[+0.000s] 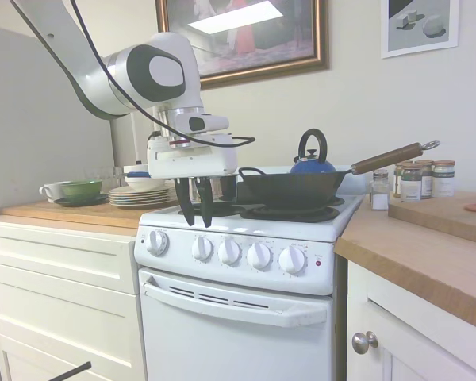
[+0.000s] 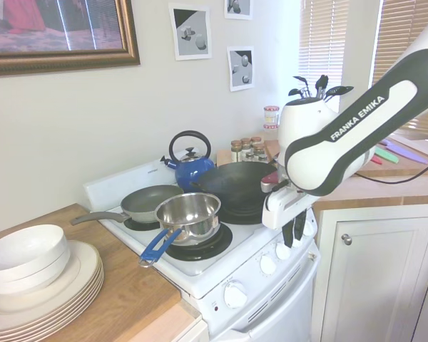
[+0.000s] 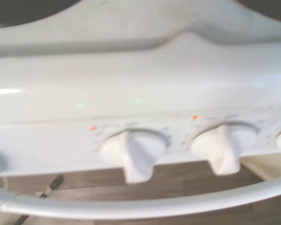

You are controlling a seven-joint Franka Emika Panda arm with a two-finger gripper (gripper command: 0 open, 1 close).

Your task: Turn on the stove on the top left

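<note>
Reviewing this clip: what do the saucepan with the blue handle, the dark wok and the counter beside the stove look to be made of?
Saucepan: polished metal, probably stainless steel, judging by its mirror-like reflections; the blue handle looks plastic or coated. Wok: matte black metal, perhaps cast iron or carbon steel, with a brown handle that appears wooden. Counter: light brown with visible grain, likely wood or butcher block.
</note>
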